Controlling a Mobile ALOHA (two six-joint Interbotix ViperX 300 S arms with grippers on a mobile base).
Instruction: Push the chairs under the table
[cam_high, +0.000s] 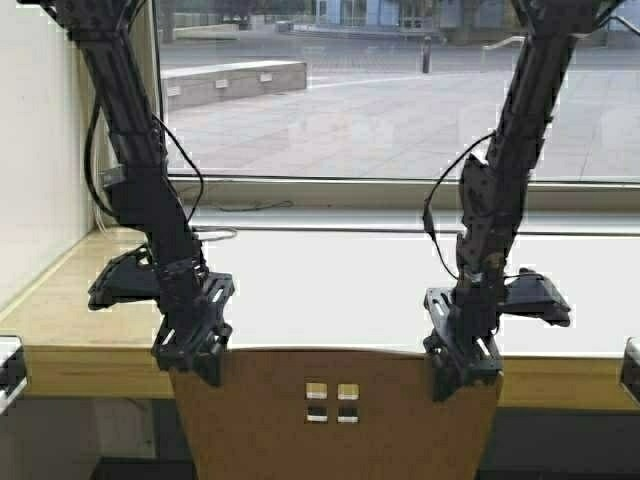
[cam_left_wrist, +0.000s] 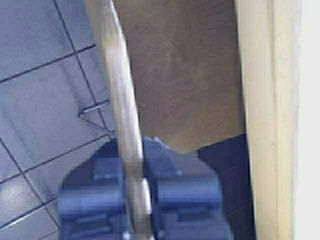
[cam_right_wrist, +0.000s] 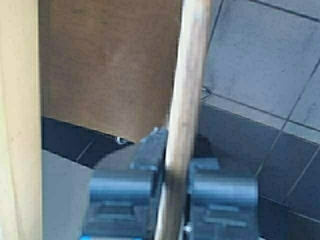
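A tan plywood chair (cam_high: 335, 420) with four small square cutouts stands at the bottom centre of the high view, its backrest top close against the yellowish front edge of the long pale table (cam_high: 330, 290). My left gripper (cam_high: 192, 352) is shut on the backrest's top left corner. My right gripper (cam_high: 460, 365) is shut on its top right corner. In the left wrist view the backrest edge (cam_left_wrist: 122, 125) runs between the jaws, with the seat (cam_left_wrist: 185, 75) beyond and the table's edge (cam_left_wrist: 265, 115) alongside. The right wrist view shows the backrest edge (cam_right_wrist: 187, 100) clamped likewise.
A large window (cam_high: 400, 90) stands behind the table, with a cream wall (cam_high: 40, 150) on the left. A cable (cam_high: 215, 232) lies on the tabletop near the sill. Grey floor tiles (cam_left_wrist: 35, 100) and a thin chrome chair leg (cam_left_wrist: 95, 107) show below.
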